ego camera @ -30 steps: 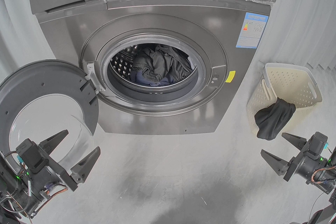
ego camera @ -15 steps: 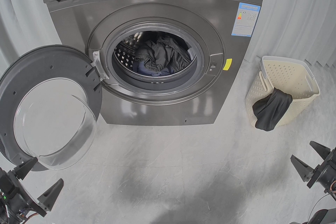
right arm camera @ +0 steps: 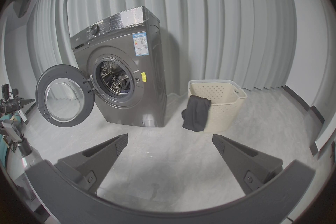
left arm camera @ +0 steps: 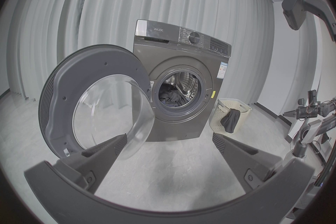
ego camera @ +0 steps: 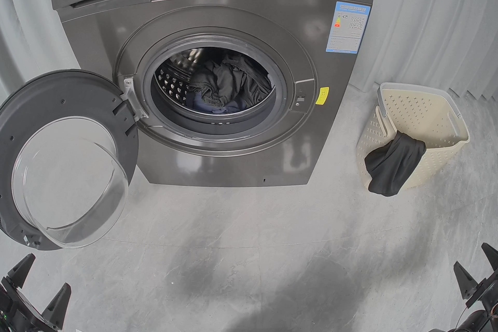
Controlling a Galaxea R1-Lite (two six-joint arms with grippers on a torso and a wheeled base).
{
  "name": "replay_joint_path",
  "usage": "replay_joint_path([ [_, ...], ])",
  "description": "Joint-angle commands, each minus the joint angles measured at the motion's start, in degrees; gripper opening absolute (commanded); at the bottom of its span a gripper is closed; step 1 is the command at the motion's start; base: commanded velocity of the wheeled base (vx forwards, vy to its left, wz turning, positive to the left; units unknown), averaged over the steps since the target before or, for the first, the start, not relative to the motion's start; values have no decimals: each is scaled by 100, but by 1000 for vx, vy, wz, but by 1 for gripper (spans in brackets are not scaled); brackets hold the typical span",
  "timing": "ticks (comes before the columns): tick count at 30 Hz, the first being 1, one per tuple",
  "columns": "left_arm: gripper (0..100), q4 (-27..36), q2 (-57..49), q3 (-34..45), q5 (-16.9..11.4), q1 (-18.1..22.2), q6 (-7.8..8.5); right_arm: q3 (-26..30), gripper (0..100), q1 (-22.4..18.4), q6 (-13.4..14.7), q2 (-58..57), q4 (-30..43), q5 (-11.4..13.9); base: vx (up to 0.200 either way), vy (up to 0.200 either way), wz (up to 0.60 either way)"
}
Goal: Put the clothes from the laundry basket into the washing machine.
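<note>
Head view, item one: where does the washing machine (ego camera: 223, 169) stand, and in what condition? (Auditor)

It stands at the far edge of the floor (ego camera: 259, 255), backed by a pale curtain (ego camera: 441, 11). Its round door (ego camera: 62, 99) hangs wide open to the left of the opening. Dark clothes (ego camera: 228, 84) lie heaped inside the drum. (Inspector)

Item two, the laundry basket (ego camera: 420, 110)? (Auditor)

Cream, perforated, set on the floor near the machine's right front corner, with a gap between the two. One black garment (ego camera: 394, 164) is draped over the basket's near rim and hangs down its outer wall toward the floor. (Inspector)

Item three, the tools? (Auditor)

The left gripper (ego camera: 46, 273) sits at the near left corner of the floor, just below the open door. It is released, grasping nothing. In the left wrist view its fingers (left arm camera: 101, 156) are spread wide, with the door, the drum opening and the basket visible between them. (Inspector)

And the other? (Auditor)

The right gripper (ego camera: 473, 256) sits at the near right corner of the floor, well apart from the basket. It is likewise released and empty. In the right wrist view bare floor lies between the spread fingers (right arm camera: 245, 161), with the draped garment and the basket beyond them, and the machine off to one side (Inspector)
</note>
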Motion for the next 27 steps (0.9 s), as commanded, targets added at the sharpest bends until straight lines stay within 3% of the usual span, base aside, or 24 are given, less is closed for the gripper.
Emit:
replay_joint_path([
  [1,100,498,-627,101,-251,595,-32,101,100,-287,-51,-1213,621,-15,0,0,0],
  [4,100,797,-654,101,-259,675,30,101,100,-313,-43,-1213,577,-59,0,0,0],
  [6,100,788,-645,101,-101,745,47,101,100,-331,-51,-1213,577,-138,0,0,0],
  [10,100,762,-654,101,83,1176,74,101,100,-560,-166,-1204,577,-507,0,0,0],
  [11,100,797,-654,101,110,1272,74,101,100,-841,-385,-1292,577,-393,0,0,0],
  [13,100,797,-654,101,145,1281,91,92,100,-1025,-491,-1415,612,-138,0,0,0],
  [14,100,797,-654,101,250,1281,153,92,100,-1104,-491,-1705,656,345,0,0,0],
  [15,100,797,-654,101,312,1281,197,92,100,-1104,-473,-1758,647,495,0,0,0],
  [17,100,805,-671,101,373,1395,416,92,100,-1104,-465,-1758,656,582,0,0,0],
  [18,100,805,-821,101,285,1729,680,84,100,-1104,-473,-1749,664,556,0,0,0],
  [20,100,823,-1137,101,-57,1905,917,92,100,-1104,-465,-1749,664,538,0,0,0],
  [22,100,823,-1137,101,-207,1826,882,92,100,-1104,-447,-1740,673,530,0,0,0],
  [26,100,999,-1155,101,-224,1791,302,92,100,-1096,124,-1740,752,196,0,0,0],
  [27,100,1122,-1155,101,-259,1791,293,66,100,-1096,168,-1749,823,222,0,0,0],
])
